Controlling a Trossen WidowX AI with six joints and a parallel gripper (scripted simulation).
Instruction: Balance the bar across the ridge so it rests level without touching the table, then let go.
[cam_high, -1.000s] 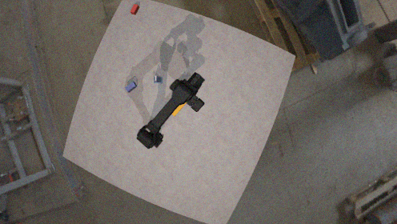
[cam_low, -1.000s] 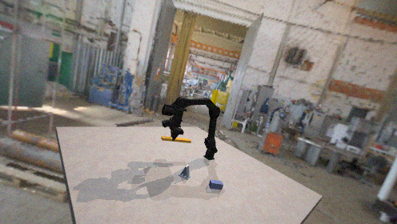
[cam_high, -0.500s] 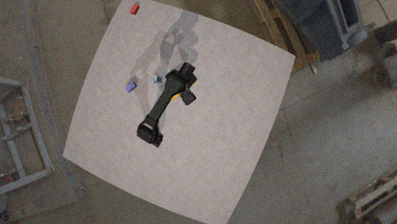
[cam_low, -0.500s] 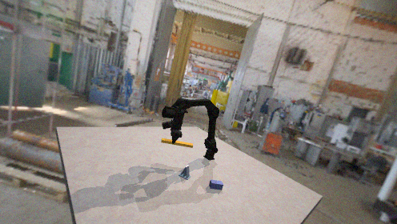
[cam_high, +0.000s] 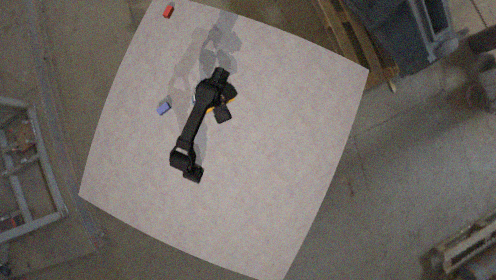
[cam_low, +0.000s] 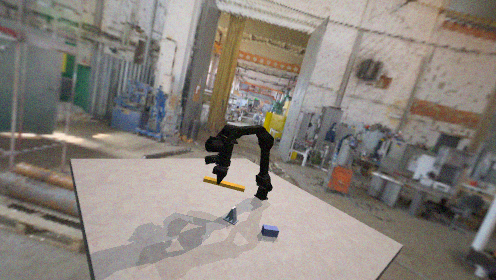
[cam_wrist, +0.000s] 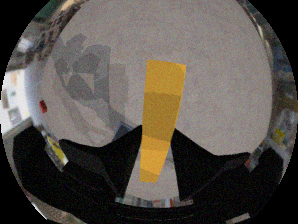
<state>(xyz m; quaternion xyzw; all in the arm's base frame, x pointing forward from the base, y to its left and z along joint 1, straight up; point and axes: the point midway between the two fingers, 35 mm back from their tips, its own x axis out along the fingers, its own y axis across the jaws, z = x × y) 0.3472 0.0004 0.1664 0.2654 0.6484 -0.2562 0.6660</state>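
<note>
The orange-yellow bar (cam_high: 231, 99) (cam_low: 234, 187) (cam_wrist: 162, 112) is held in the air above the table, its long side running out from between the fingers in the wrist view. My gripper (cam_low: 220, 182) (cam_wrist: 157, 130) is shut on the bar near its middle. The grey ridge (cam_low: 231, 216) stands on the table, lower than the bar and apart from it. Only a sliver of the ridge (cam_high: 194, 99) shows beside the arm in the top view, and part of it (cam_wrist: 121, 131) shows beside the left finger in the wrist view. The arm hides much of the bar from above.
A blue block (cam_high: 163, 108) (cam_low: 270, 231) lies on the table (cam_high: 270, 165) (cam_low: 150, 190) near the ridge. A red block (cam_high: 168, 11) (cam_wrist: 43, 106) lies near a far corner of the table. The arm's shadow falls across the table around the ridge.
</note>
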